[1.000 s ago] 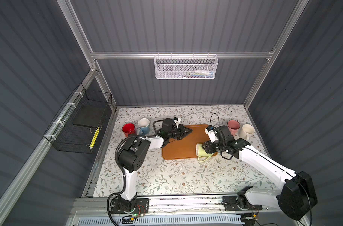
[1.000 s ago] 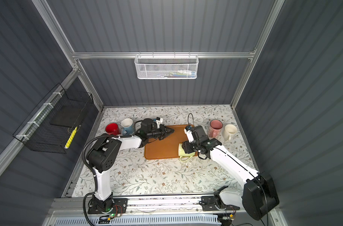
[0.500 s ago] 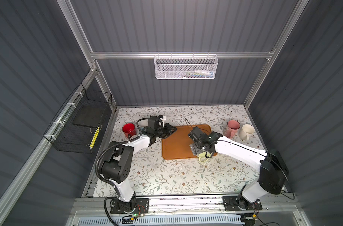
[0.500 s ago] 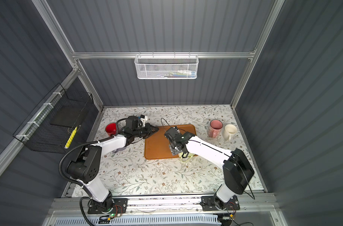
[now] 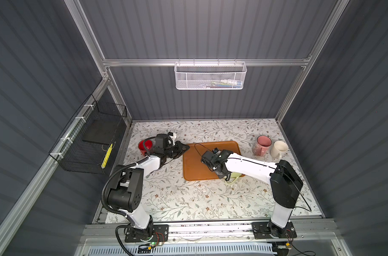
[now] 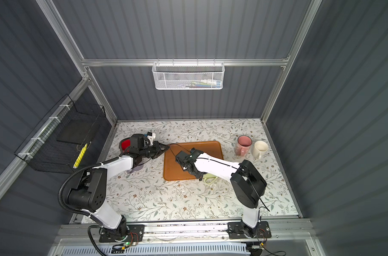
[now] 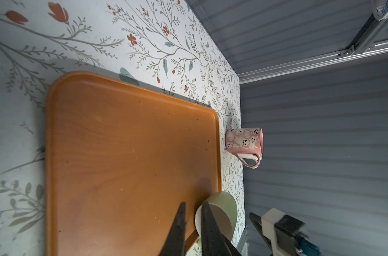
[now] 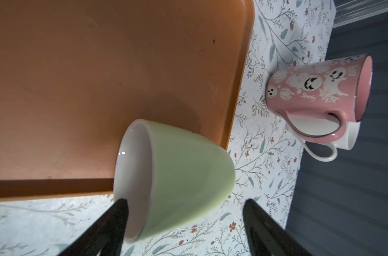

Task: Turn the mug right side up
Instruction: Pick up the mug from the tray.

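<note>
site: robot lab cell | evidence: grey ribbed walls (image 5: pixel 199 28), aluminium frame (image 5: pixel 144 62), mesh basket (image 5: pixel 210 76), my arms (image 5: pixel 149 165) on base rail (image 5: pixel 210 227)

left hand (image 5: pixel 185 147) withdrawn, right arm (image 5: pixel 250 165) swung round

Grey ribbed walls (image 5: pixel 210 33), floral tabletop (image 5: pixel 177 199), mesh basket (image 5: pixel 210 76), contents unclear
</note>
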Robot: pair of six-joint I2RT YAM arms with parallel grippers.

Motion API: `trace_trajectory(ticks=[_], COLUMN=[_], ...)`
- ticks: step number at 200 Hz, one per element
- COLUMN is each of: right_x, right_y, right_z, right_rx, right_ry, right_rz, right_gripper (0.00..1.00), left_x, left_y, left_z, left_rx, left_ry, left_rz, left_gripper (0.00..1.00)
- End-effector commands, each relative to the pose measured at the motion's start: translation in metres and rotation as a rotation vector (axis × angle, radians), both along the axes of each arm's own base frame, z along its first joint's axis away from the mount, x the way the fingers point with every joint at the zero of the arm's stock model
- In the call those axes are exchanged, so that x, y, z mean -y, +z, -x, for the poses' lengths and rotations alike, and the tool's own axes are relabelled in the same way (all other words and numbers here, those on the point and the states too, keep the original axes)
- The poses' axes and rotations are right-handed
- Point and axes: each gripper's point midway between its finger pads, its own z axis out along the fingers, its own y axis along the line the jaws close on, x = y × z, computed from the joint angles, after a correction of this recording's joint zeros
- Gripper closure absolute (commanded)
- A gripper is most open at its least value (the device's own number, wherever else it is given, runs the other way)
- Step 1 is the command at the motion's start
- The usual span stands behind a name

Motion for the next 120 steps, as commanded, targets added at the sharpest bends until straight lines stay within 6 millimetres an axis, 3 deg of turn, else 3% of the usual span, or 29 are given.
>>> trace_trajectory(ticks=[1, 32, 51, 94, 120], right_x=[0.01, 0.016, 0.021, 0.032, 0.04], right_y=[0.004, -0.002, -0.008, -0.02, -0.025], right_z=[-0.001, -0.001, 0.0, -0.003, -0.006], right_rx=[0.037, 0.038, 0.028, 0.006, -0.013], right_ry=[-0.042, -0.062, -0.073, -0.11, -0.127], right_rz=[0.046, 0.079, 0.089, 0.049, 0.011], right_gripper=[0.22, 0.27, 0.43, 0.48, 0.59], left_x=[-0.001, -0.004, -0.004, -0.005, -0.007], left_y=[0.01, 0.01, 0.009, 0.01, 0.012], left_z=[0.005, 0.004, 0.004, 0.005, 0.005], left_rx=[0.028, 0.029, 0.026, 0.026, 0.026], left_ry=[-0.03, -0.028, -0.031, -0.029, -0.025], left_rz=[0.033, 0.043, 0.048, 0.044, 0.033], left_gripper=[0.85, 0.85, 0.85, 0.85, 0.85])
